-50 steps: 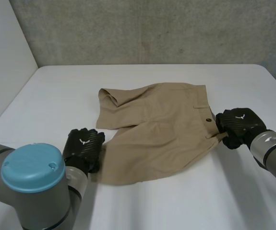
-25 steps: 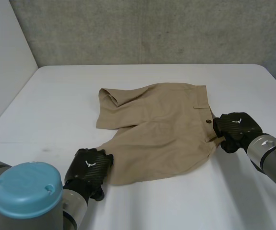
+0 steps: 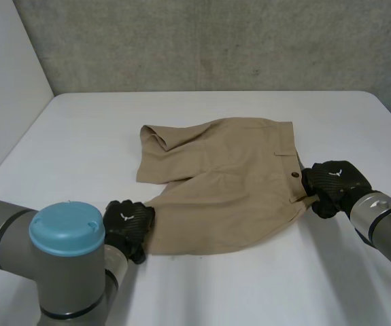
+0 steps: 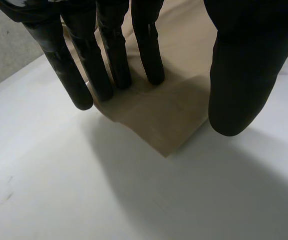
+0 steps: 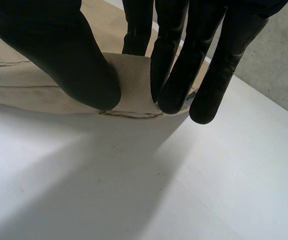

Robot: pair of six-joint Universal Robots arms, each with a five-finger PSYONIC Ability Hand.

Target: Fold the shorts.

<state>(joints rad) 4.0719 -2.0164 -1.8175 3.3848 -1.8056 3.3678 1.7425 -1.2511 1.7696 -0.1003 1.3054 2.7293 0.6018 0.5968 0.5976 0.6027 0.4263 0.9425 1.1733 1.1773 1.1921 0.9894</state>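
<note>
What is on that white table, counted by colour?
Tan: 1, the shorts
Black: 2, the left hand and the right hand
Total: 3

Left robot hand (image 3: 128,227) — now at hem-corner (image 4: 164,140)

shorts (image 3: 222,183): plain tan, no pattern | button (image 3: 295,174): dark brown | my left hand (image 3: 127,224) and right hand (image 3: 332,183): black, small white mark on each back | my left arm's cap (image 3: 67,227): light blue over grey | tabletop (image 3: 249,292): white | wall (image 3: 215,41): mottled grey
</note>
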